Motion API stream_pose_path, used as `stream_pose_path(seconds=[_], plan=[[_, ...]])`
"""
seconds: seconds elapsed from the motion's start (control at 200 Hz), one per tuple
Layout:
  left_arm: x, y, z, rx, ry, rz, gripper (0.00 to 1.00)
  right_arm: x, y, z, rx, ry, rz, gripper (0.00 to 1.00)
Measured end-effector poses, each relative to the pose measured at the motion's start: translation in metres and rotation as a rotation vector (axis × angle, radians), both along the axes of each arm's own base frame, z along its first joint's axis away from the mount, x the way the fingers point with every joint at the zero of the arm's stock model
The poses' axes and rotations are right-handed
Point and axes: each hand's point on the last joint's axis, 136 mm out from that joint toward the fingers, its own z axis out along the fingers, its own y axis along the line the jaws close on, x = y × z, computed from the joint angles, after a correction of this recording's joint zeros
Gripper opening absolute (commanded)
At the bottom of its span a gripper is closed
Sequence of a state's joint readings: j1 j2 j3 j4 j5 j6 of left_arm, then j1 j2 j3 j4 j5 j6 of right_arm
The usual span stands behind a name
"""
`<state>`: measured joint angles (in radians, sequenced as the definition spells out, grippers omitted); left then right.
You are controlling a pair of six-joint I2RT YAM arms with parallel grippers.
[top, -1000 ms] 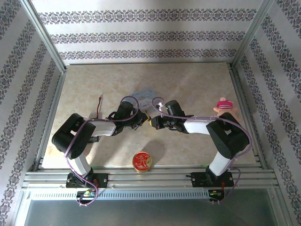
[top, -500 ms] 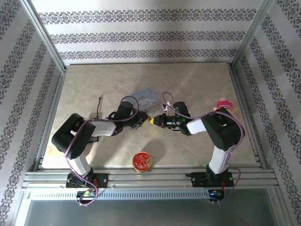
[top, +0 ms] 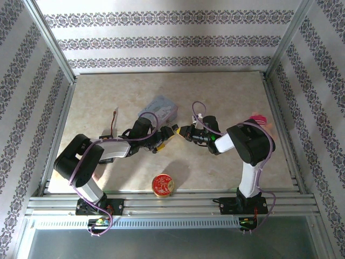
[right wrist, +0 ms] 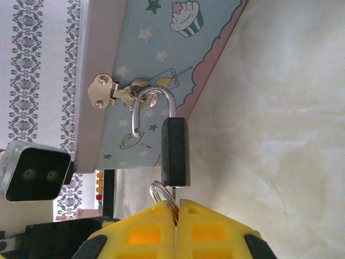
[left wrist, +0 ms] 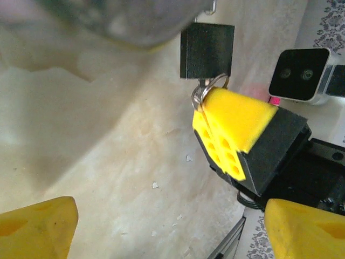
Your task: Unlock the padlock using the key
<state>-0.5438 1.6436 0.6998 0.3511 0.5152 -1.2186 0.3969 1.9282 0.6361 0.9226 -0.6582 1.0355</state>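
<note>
The small black padlock (right wrist: 175, 151) hangs by its metal shackle (right wrist: 156, 104) from the hasp (right wrist: 102, 91) of the pastel-blue cartoon box (right wrist: 161, 48). One shackle leg enters the body; the other looks free, swung aside. The thin key (right wrist: 174, 190) sits in the padlock's bottom, its ring (right wrist: 163, 195) beside it. My right gripper (right wrist: 177, 218) is shut on the key. In the left wrist view the padlock (left wrist: 207, 51) and ring (left wrist: 209, 88) are ahead, and my left gripper (left wrist: 167, 232) is open below them. From above, the left gripper (top: 163, 138) and the right gripper (top: 183, 132) face each other.
The box (top: 159, 109) stands tilted just behind both grippers. A round red-and-gold tin (top: 163, 184) lies near the front edge. A pink object (top: 259, 119) sits at the right, and a thin stick (top: 114, 122) lies at the left. Frame rails line the table.
The box has shifted left and tipped up. The right arm has moved its gripper slightly toward the back of the table with the key. The left gripper stays next to the padlock.
</note>
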Motion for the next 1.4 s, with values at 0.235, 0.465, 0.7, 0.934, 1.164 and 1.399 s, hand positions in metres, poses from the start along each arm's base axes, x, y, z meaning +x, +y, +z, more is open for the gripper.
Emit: stream_pose_path(seconds=[0.235, 0.465, 0.7, 0.934, 1.164, 1.399], plan=[[-0.004, 0.011, 0.022, 0.063, -0.065, -0.014, 0.99, 0.002, 0.001, 0.000, 0.003, -0.005, -0.015, 0.02], [0.010, 0.027, 0.070, 0.161, -0.229, 0.014, 0.99, -0.001, 0.005, -0.001, -0.025, -0.008, -0.021, 0.25], [0.024, 0.054, 0.081, 0.240, -0.278, 0.075, 0.99, -0.006, 0.007, -0.003, -0.081, -0.013, -0.025, 0.31], [0.043, 0.081, 0.089, 0.366, -0.306, 0.110, 0.99, -0.014, 0.006, 0.007, -0.233, -0.039, -0.034, 0.41], [0.078, 0.106, 0.090, 0.546, -0.339, 0.153, 0.99, -0.012, 0.023, 0.030, -0.520, -0.096, -0.049, 0.49], [0.102, 0.128, 0.031, 0.677, -0.194, 0.136, 0.99, -0.006, 0.032, 0.033, -0.746, -0.121, -0.062, 0.52]])
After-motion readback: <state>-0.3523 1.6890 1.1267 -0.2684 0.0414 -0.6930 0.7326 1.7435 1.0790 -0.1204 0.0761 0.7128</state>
